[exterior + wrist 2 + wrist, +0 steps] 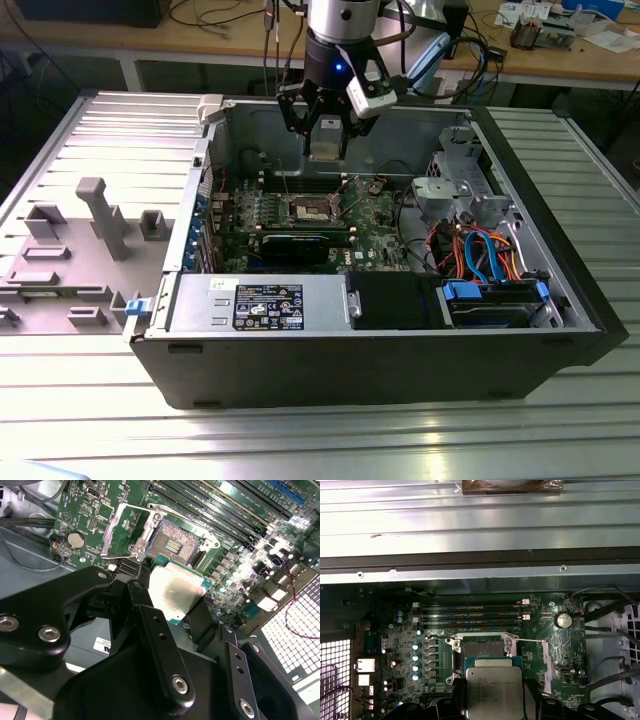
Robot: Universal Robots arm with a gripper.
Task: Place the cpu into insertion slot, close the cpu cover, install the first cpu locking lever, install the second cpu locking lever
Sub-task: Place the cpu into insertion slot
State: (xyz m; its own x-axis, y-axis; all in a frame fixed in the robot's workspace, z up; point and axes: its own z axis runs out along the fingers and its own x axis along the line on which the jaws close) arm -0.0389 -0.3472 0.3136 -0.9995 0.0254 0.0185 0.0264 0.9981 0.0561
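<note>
One gripper (172, 605) is clamping the cpu (179, 587) by its edges and is holding it in the air, apart from the green board (80, 510). The insertion slot (175, 542) is lying uncovered near the cpu, and the cpu cover (144, 530) is standing tilted up beside the slot.

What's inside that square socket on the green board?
The insertion slot shows only bare contacts, nothing seated. In the first wrist view the held cpu covers part of it.
</note>
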